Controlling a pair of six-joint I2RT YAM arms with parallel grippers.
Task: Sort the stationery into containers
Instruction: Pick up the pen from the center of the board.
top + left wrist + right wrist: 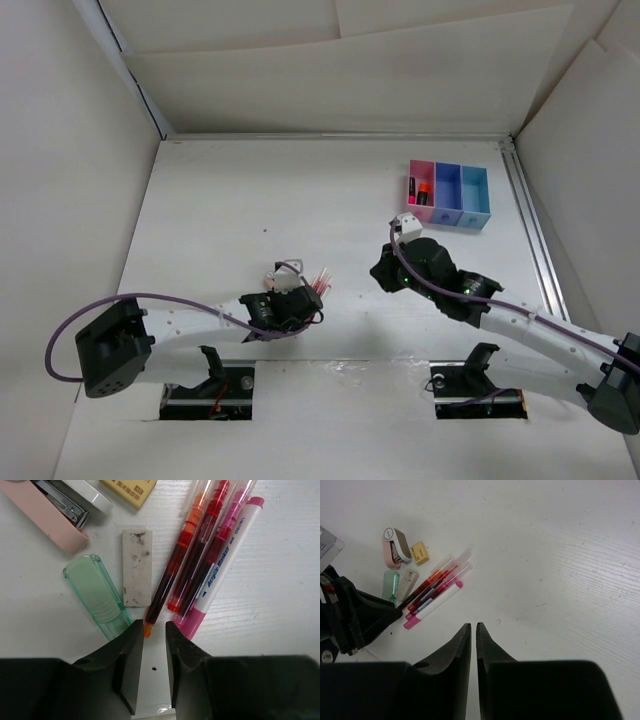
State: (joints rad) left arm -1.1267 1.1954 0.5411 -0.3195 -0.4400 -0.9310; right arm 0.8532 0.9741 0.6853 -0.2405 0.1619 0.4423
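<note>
While the left gripper (pixel 153 629) hangs slightly parted and empty, it should centre over the orange pen (pixel 172 565) alone before pinching; the right gripper (pixel 473 626) seems closed, empty.

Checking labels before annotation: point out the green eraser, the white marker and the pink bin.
green eraser (pixel 94 592): left wrist view, middle of its translucent body.
white marker (pixel 226 562): left wrist view, on the printed barrel.
pink bin (pixel 423 168): top external view, its bare far end.

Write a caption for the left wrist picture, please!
Open left claw at the tip of a thin red plastic pen, beside a smudged white rectangular eraser.
</note>
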